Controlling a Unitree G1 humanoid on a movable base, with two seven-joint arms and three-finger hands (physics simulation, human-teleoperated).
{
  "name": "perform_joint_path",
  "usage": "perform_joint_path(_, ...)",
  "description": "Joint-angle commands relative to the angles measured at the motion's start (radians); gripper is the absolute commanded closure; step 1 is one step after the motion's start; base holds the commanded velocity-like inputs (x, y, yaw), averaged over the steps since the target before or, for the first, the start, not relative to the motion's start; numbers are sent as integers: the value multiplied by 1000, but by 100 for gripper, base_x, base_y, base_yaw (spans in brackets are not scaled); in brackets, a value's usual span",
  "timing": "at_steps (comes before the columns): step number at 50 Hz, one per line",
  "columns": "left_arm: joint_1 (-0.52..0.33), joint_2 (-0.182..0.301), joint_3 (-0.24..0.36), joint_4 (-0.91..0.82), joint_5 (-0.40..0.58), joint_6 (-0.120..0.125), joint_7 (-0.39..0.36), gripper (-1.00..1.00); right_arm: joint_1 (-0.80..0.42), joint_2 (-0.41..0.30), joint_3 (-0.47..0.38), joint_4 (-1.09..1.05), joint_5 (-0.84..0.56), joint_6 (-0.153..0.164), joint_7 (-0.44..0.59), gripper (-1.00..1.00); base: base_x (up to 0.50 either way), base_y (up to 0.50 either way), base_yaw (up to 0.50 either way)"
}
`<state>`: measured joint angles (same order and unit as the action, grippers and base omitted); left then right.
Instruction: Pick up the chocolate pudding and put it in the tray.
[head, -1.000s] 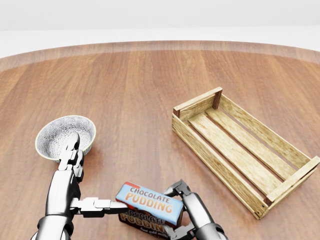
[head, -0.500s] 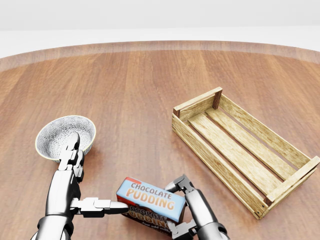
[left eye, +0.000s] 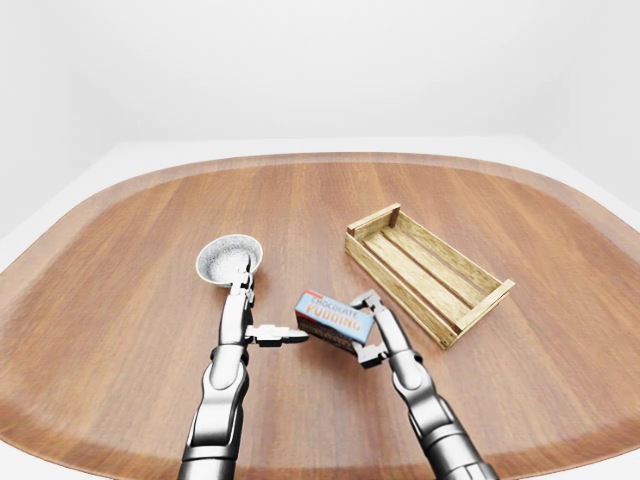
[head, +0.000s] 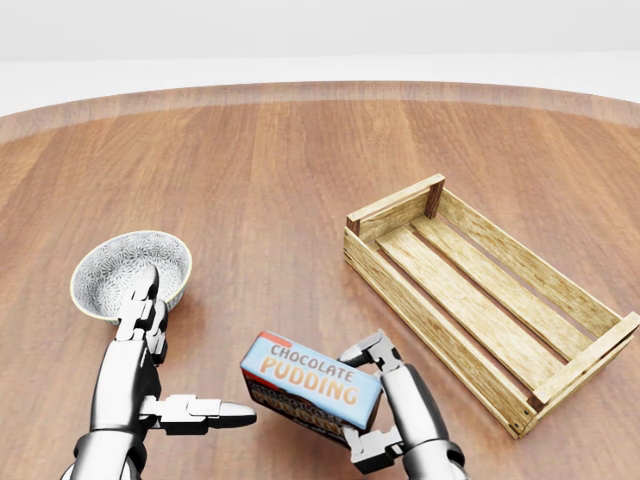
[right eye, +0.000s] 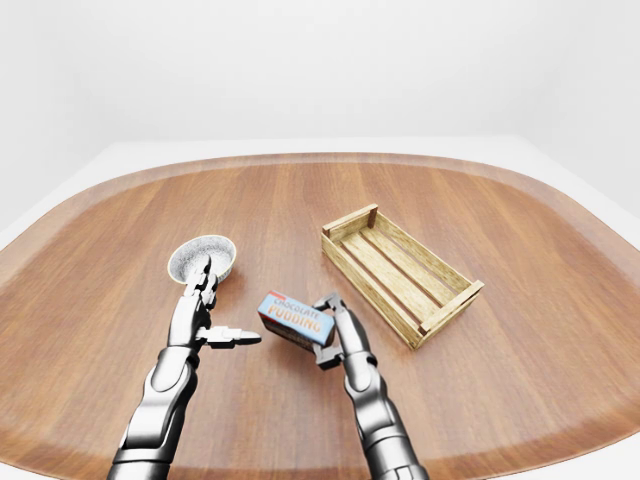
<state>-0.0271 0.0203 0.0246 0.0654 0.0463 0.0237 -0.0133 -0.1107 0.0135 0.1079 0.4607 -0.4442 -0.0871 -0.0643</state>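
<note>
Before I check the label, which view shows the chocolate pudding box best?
The head view: the chocolate pudding box is large, its lettering readable, held in the right hand. Both eye views show it small.

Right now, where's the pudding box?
Head view, bottom centre: the chocolate pudding box is gripped in the right hand, between the left hand and the wooden tray.

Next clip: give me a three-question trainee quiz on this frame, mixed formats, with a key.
1. True or false: the chocolate pudding box already lies inside the wooden tray.
2. Which robot hand grips the box? A) left robot hand B) right robot hand
3. Fill in: in the head view, the patterned bowl sits to the ___ of the tray.

Key: 1 false; 2 B; 3 left.
</note>
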Motion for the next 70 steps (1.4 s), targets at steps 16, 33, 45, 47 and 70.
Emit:
perform_joint_path(16,-2,0,4,1,-15,0,-3,-100,46,-7,-2,-156,-27,0,-55,100,0,0,0)
perform_joint_path(33,1,0,3,-7,-13,-1,-4,-100,59,-9,-5,-254,-47,0,-80,100,0,0,0)
perform_joint_path(45,-1,0,4,-6,-14,0,-5,-100,3,-13,-24,-223,-48,0,-105,100,0,0,0)
perform_joint_path(47,0,0,3,-8,-14,3,-5,-100,3,-12,-21,-235,-58,0,-104,100,0,0,0)
perform_joint_path(70,-8,0,7,10,-19,3,-2,-100,-136,-12,-39,-250,-71,0,-89,100,0,0,0)
